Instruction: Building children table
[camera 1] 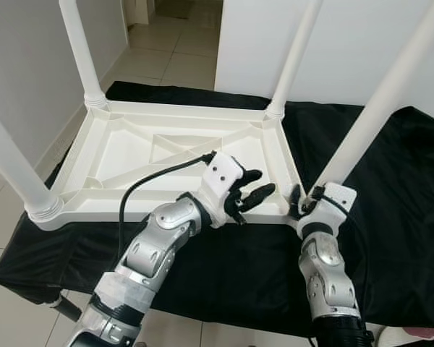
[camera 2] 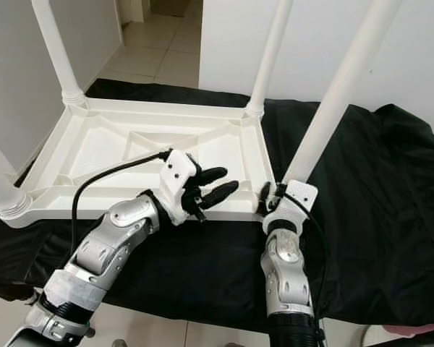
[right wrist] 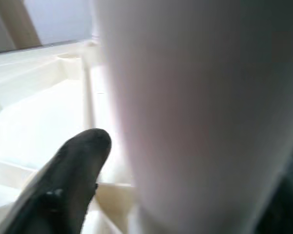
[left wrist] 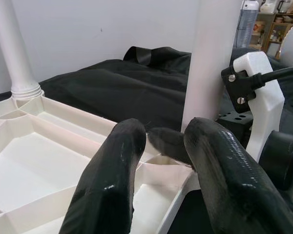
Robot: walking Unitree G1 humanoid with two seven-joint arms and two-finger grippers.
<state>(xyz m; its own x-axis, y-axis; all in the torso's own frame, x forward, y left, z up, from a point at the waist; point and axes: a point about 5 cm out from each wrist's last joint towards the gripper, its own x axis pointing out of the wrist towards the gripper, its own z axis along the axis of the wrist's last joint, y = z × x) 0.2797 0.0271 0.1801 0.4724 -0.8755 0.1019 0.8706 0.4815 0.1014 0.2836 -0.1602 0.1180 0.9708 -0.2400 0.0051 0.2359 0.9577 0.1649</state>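
A: Risk from here? Leg (camera 1: 380, 101) at the near right corner of the top (camera 1: 123, 155) standing upright like the others, but can't see whether it is fully seated in its socket. Any push off-axis and out of true, or jammed crooked.

B: Agreed. Also a light top lying upside down on a black cloth (camera 1: 390, 195); could slide toward the far edge under a shove, with nothing bracing it.

A: Right gripper (camera 1: 304, 200)?

B: Down at the foot of that leg, right at the socket. One black finger (right wrist: 71, 170) seen beside the white tube in the wrist view, touching or nearly so. Other finger hidden behind the leg. Looks clasped around it, though not fully provable; judged as holding the leg.

A: Left gripper (camera 1: 249, 195)?

B: Hovering over the near edge of the top, just beside the same corner. Fingers (left wrist: 112, 170) parted by a moderate gap, nothing between them, pointing toward the leg and the right wrist.

A: Rest of the table?

B: Three other legs standing upright in their corners: far left (camera 1: 78, 50), far right (camera 1: 295, 58), near left (camera 1: 11, 163). Only the near right one's seating doubtful.

A: So, next: keep it straight while pressing, steady the rim with the left.
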